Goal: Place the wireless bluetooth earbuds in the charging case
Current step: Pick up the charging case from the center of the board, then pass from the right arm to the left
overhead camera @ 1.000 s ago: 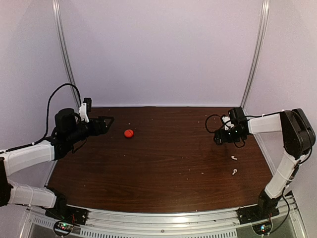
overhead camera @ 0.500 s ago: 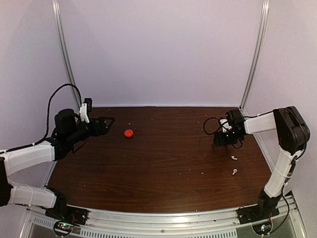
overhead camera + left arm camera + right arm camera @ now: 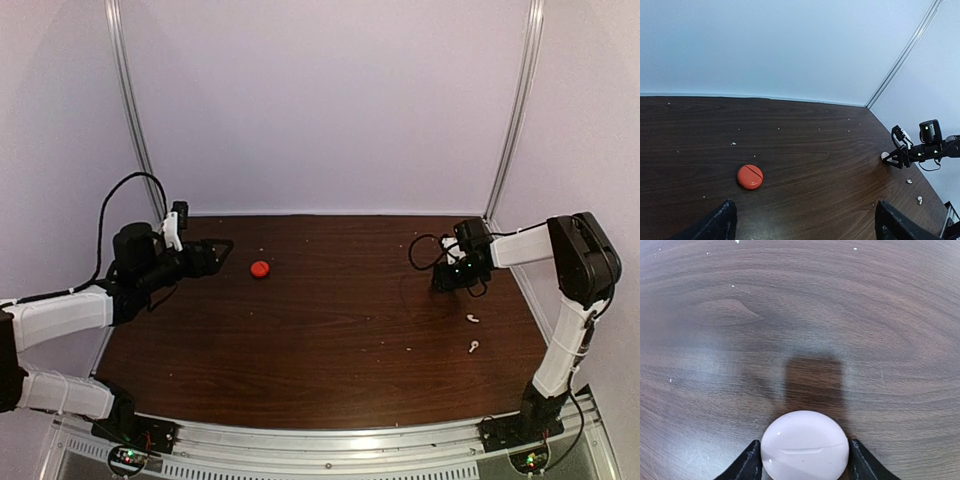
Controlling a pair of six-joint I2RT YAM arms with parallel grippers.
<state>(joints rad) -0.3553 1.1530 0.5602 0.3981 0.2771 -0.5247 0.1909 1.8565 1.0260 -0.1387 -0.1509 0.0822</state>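
In the right wrist view a round white charging case lies closed on the table. My right gripper is closing on it, with a black finger at each side. From above, that gripper sits low at the table's right side. Two white earbuds lie on the wood just nearer than it. A round red-orange case lies closed at the back left. My left gripper hovers open just left of it, holding nothing.
The left wrist view takes in the red-orange case, the right gripper at the white case and both earbuds. White crumbs dot the dark wooden table. Pale walls and metal corner posts enclose it.
The right gripper's fingers have closed in around the white case and the arm has shifted slightly left. The left arm has barely moved.
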